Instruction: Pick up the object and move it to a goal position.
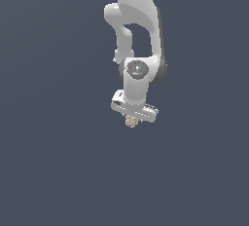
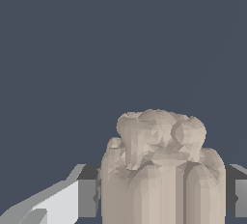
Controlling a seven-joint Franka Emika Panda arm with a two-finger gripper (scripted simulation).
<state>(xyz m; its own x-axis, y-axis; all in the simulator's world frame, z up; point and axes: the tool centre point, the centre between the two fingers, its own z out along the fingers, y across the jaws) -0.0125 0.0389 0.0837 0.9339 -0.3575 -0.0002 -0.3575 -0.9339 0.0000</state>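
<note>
Looking at the exterior view first: the white arm is hanging down the middle of a featureless dark grey-blue field, and the gripper (image 1: 131, 119) is pointing downward with the object (image 1: 131, 121) peeking out just beneath its white body. No counter, surface edge or goal marker is showing, so whether the nugget is resting on something or is already lifted cannot be told from here. Turning to the wrist view: the object (image 2: 163, 170) is filling the space between the two dark finger pads (image 2: 88, 196), which are sitting against or just beside its flanks; the jaws are standing only about as wide as the nugget itself, apparently closed on it, though firm contact is hard to confirm. Its surface is reading as lumpy and ribbed, like a walnut. Judging from that, it is probably light and rigid, and the wrinkles should be giving the pads decent purchase; the broad ribbed lower body looks the safer place to hold, not the knobbly crown.
</note>
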